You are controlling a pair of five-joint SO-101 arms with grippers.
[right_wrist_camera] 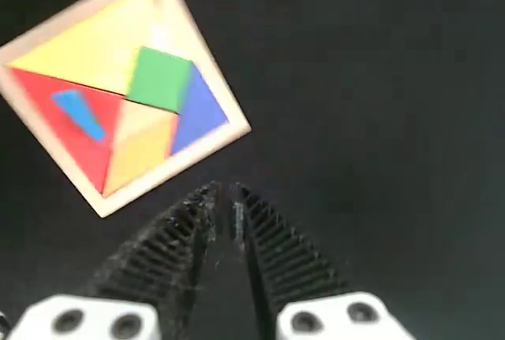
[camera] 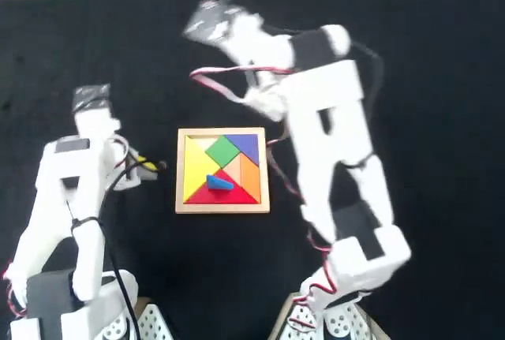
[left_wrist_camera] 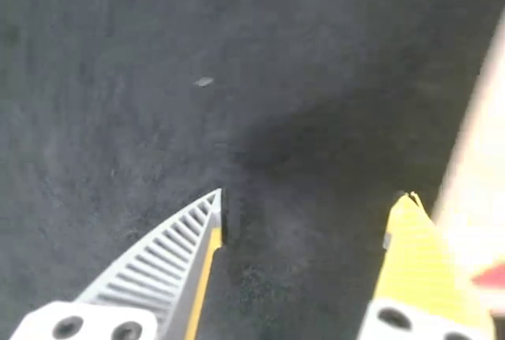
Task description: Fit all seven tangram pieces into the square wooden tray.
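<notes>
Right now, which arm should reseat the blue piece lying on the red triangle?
Left: the left gripper is open beside the tray, near the blue piece; the right gripper is shut, farther off.

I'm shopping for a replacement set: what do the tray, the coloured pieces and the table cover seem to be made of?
Tray: pale unpainted wood, judging by its light tan, matte rim.
Coloured pieces: probably painted wood; flat solid colours, no grain showing.
Table cover: black fabric, perhaps felt, with a fuzzy, speckled nap.
</notes>
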